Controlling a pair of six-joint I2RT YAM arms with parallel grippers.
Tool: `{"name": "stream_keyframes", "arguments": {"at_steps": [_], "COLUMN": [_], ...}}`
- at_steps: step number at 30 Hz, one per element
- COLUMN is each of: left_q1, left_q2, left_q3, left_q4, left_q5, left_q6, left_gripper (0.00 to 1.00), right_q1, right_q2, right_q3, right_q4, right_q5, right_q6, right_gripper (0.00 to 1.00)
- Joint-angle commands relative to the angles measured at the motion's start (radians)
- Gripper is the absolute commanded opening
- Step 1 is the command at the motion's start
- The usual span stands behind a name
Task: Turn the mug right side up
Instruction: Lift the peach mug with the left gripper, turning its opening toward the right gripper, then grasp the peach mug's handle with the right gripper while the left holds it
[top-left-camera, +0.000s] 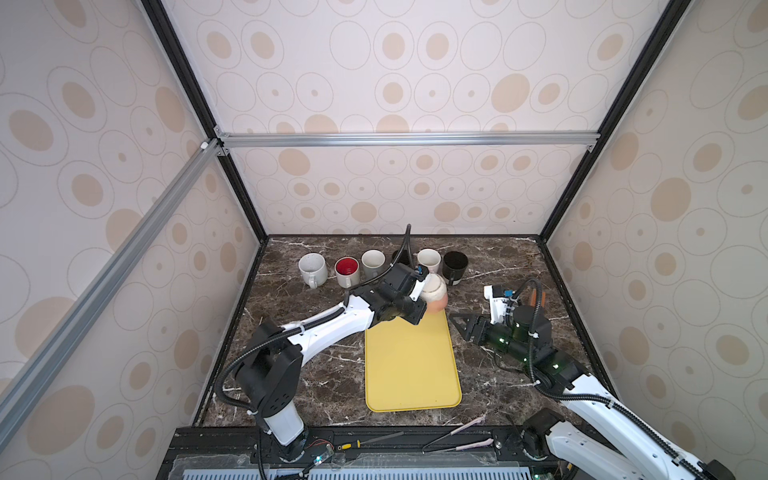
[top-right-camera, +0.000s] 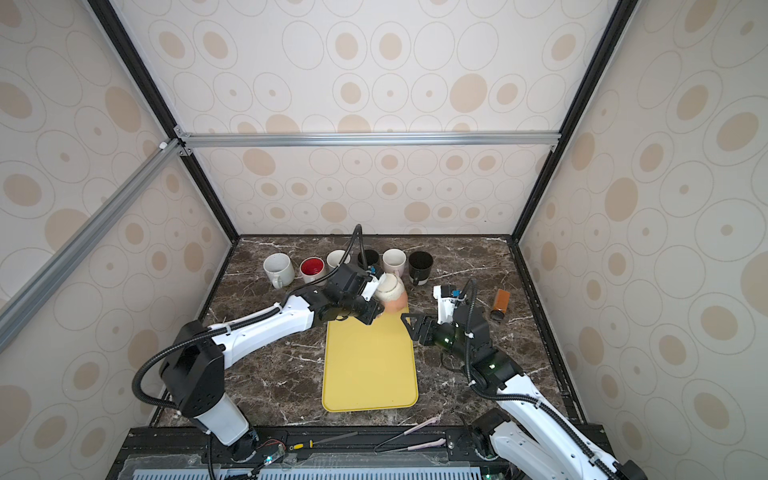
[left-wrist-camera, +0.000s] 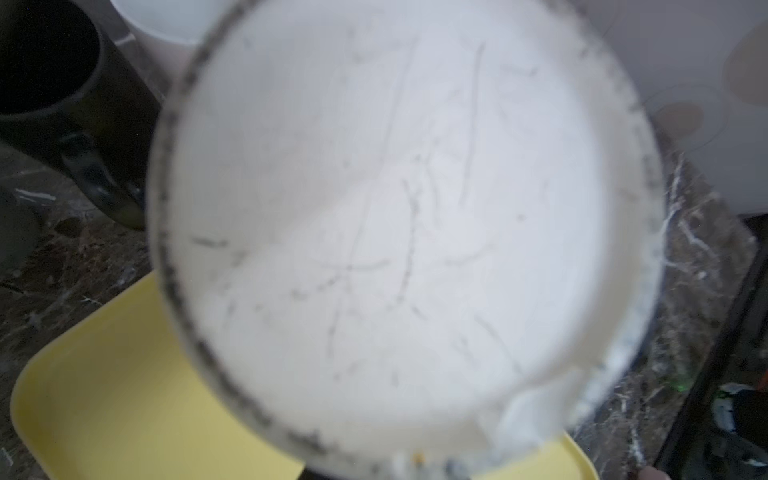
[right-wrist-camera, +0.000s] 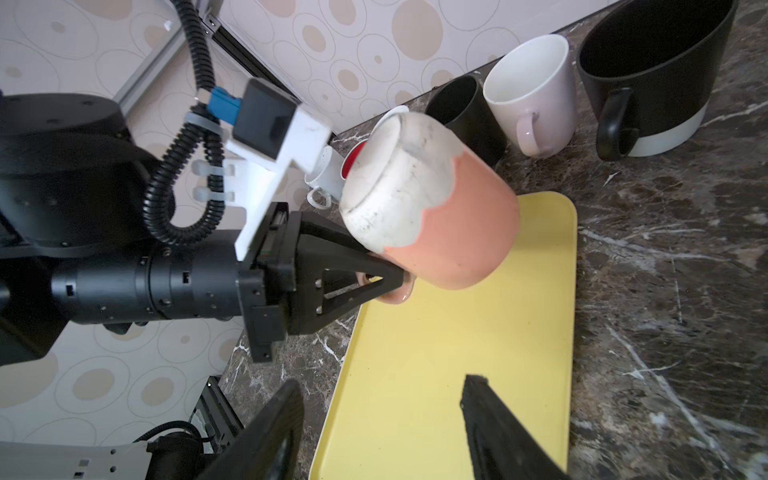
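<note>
- The mug (right-wrist-camera: 432, 208), pink-glazed with a scuffed white base, is held over the far end of the yellow tray (top-left-camera: 411, 374). It is tilted, with the base raised toward the left arm and the mouth turned away and downward. Whether the rim touches the tray cannot be told.
- The left tool (right-wrist-camera: 388, 280) is closed on the mug's handle (right-wrist-camera: 395, 294), which is seen beneath the body in the right wrist view.
- The right tool (right-wrist-camera: 382, 382) is held with its jaws apart and empty, near the tray's right edge and just short of the mug.
- The mug is judged to be glazed ceramic: stiff, fairly heavy and smooth enough to slip. It is likely to chip or crack if dropped on the stone bench (top-left-camera: 498, 257).
- The handle loop is judged the surest place to be gripped, since the wall is wide and slick. With that hold alone, the body may swing about the fingers during the turn.
- A row of upright mugs (top-left-camera: 374, 264) is stood close behind, so little room is left for the swing.
</note>
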Motion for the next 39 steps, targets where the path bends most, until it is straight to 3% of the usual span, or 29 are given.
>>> {"name": "stream_keyframes", "arguments": {"at_steps": [1,10,16,25,39], "left_q1": [-0.002,0.024,0.057,0.067,0.041], "left_q2": [-0.111,-0.225,-0.25,-0.183,-0.132], "left_q3": [-0.049,-0.216,-0.327,-0.42,-0.404], "left_q4": [0.312,0.807,1.116,1.529,1.584], "left_q5": [0.101,0.388,0.436,0.42,0.413], "left_q6": [-0.113,-0.43,-0.654,-0.909,-0.929], "left_gripper": [0.0,0.0,0.0,0.0,0.0], "right_q1": [0.005,-0.042,-0.109,-0.11,-0.109], "right_q2": [-0.029,-0.083,-0.09,-0.038,0.064], "right_q3": [-0.007,-0.044,-0.069,-0.062,-0.057], "right_q4": [0.021,0.156,0.323,0.479,0.69], "right_q5": [-0.009,-0.107,-0.232,-0.291,-0.34], "right_q6": [0.031,0.138,0.247,0.318,0.407], "right_gripper": [0.62,0.47,0.48,0.54,0.5]}}
